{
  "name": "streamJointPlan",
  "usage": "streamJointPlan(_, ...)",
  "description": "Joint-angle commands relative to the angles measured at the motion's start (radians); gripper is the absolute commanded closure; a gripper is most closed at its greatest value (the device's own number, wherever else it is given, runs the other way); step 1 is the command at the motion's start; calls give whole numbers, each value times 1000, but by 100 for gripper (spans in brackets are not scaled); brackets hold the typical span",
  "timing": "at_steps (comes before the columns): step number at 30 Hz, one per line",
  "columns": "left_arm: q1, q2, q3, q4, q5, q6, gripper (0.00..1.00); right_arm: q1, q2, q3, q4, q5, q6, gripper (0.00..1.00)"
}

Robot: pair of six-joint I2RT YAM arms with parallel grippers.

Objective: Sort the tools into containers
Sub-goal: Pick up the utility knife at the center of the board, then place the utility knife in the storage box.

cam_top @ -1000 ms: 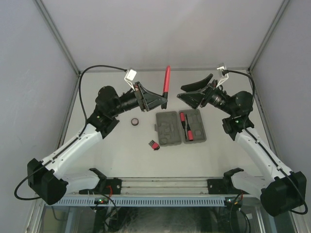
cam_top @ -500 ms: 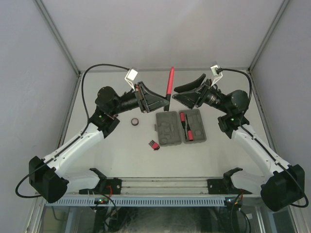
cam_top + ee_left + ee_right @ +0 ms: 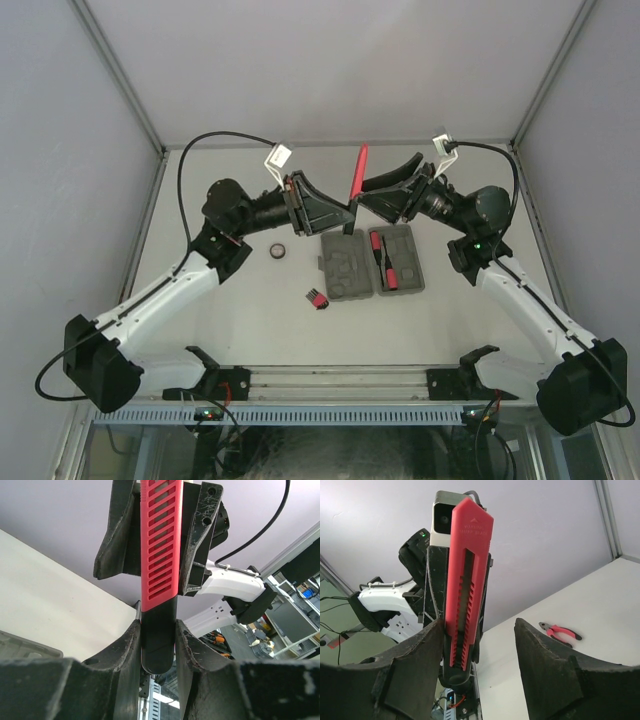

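At upper centre, the left arm's fingers are gripping the black end of a long red-and-black slotted tool. The right arm's fingers are straddling its red end, unclenched. An open grey plastic case is lying just below.

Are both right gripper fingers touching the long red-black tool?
No, the long red-black tool sits by one finger of the right gripper, while the other finger stands clear.

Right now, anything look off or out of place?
Nothing spilled or damaged. One oddity: the red-black tool is up in mid-air, pinched at its black end by the left hand, with the right hand open around its red part.
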Motion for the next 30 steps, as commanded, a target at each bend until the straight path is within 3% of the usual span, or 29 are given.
streamJointPlan(1,-9,3,34,59,33,-14,100,7,-10,46,62,6,15,44)
streamJointPlan(12,-13,13,39,59,45,-16,100,11,2,54,81,-12,31,57)
streamJointPlan(18,-13,14,38,55,42,-18,98,16,2,56,74,-18,27,78)
streamJointPlan(22,-13,6,34,27,28,1,85,16,-8,56,40,-9,5,95)
streamJointPlan(30,-6,-46,68,-214,-65,186,54,16,-59,59,-93,55,-84,100)
